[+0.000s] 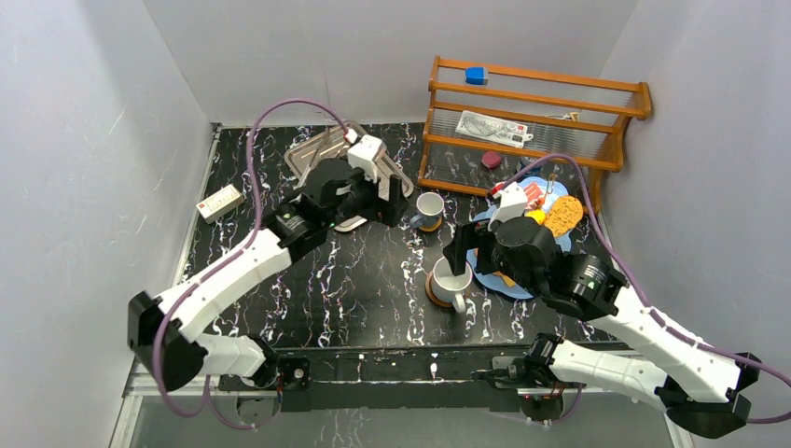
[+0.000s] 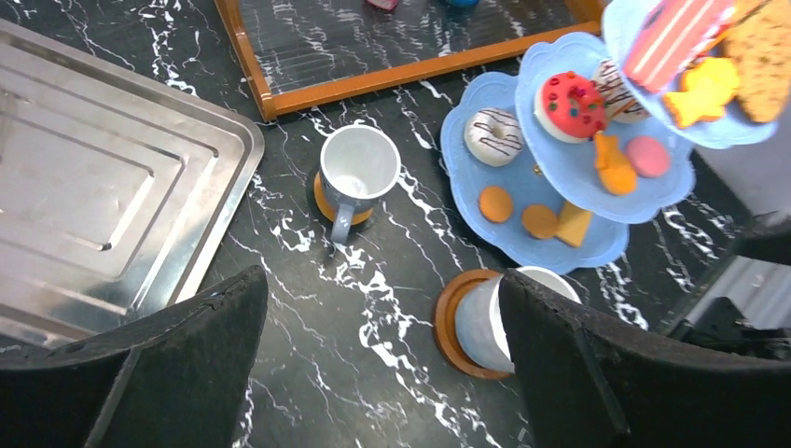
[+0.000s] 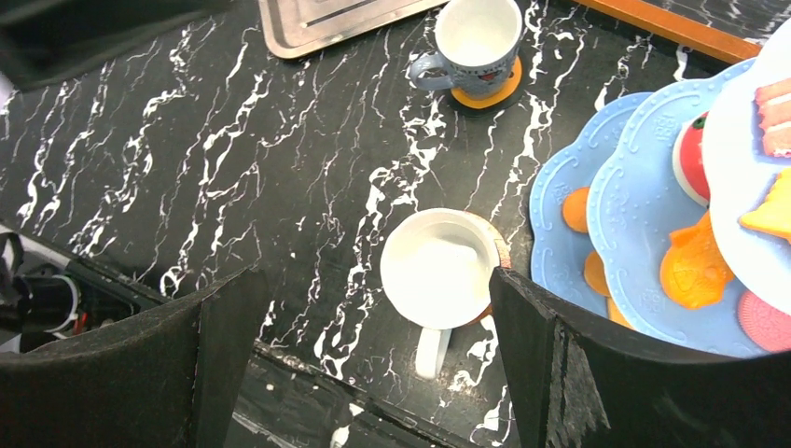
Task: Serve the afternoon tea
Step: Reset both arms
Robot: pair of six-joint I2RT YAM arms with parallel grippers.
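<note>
The light-blue three-tier stand [image 1: 562, 245] stands at the right, loaded with toy pastries: donuts [image 2: 494, 135], a cookie [image 1: 563, 215] and a pink cake [image 2: 667, 37]. A grey mug [image 1: 429, 207] sits on a round saucer in the middle of the table. A white mug [image 1: 452, 280] sits on a brown saucer [image 2: 451, 322] nearer the front. My left gripper [image 1: 396, 210] is open and empty, just left of the grey mug [image 2: 359, 168]. My right gripper [image 1: 469, 254] is open and empty, above the white mug [image 3: 438, 269], which lies between its fingers in the right wrist view.
A silver metal tray [image 1: 322, 154] lies at the back left, beside the left arm. A wooden rack [image 1: 532, 112] with small items stands at the back right behind the stand. A white power strip [image 1: 220, 201] lies at the left edge.
</note>
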